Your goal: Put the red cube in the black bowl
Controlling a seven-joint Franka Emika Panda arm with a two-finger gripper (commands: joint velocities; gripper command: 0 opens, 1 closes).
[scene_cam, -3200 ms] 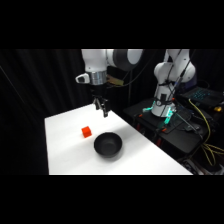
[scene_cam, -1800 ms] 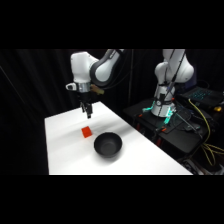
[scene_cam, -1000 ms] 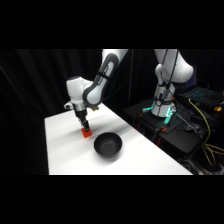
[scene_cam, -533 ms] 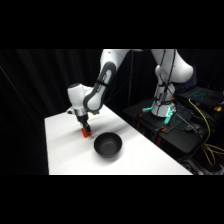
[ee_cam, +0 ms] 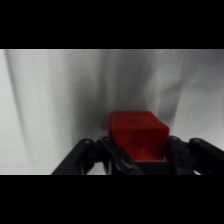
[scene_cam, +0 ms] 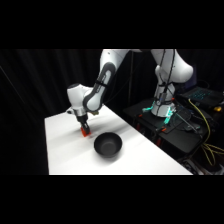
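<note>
One target: red cube (ee_cam: 137,136) sits between the end effector (ee_cam: 137,167) fingers on the white worktop (scene_cam: 70,145).
Grip: the cube is clamped; fingers flank the cube closely.
Bowl: black bowl (scene_cam: 108,145) lies just beside, empty.
Advice: stay closed on opposite faces, lift straight before crossing the rim.

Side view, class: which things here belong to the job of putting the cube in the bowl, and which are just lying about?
Belong to the job:
- red cube, on the table beneath the gripper
- black bowl, beside it, empty

Just lying about:
- white table
- black stand with cables, past the table's far side
</note>
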